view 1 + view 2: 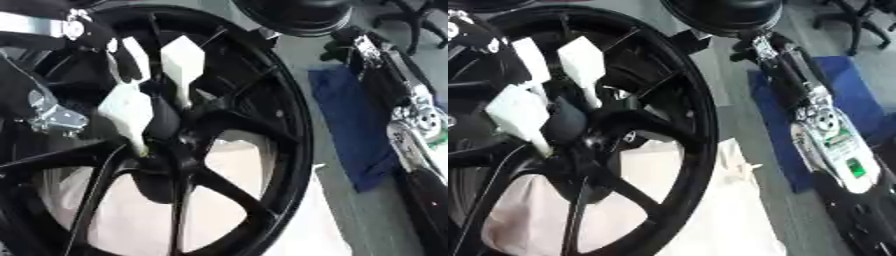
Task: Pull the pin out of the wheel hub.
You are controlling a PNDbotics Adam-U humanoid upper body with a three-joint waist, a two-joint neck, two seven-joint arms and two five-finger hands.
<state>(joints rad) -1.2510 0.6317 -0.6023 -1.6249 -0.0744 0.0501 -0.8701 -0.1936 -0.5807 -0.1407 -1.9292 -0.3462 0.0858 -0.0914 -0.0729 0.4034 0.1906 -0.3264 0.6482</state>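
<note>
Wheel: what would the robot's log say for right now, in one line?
left hand at wheel hub | pins: seen at hub | right arm beside wheel, not touching

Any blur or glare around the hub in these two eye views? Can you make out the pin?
Left eye view: the wheel is soft with blur, and the pins' white heads at the hub are blown out. Right eye view: the same softness, with glare on the silver right arm. The pins can be made out in both views.

Black spoked wheel hub [171, 150], tilted
</note>
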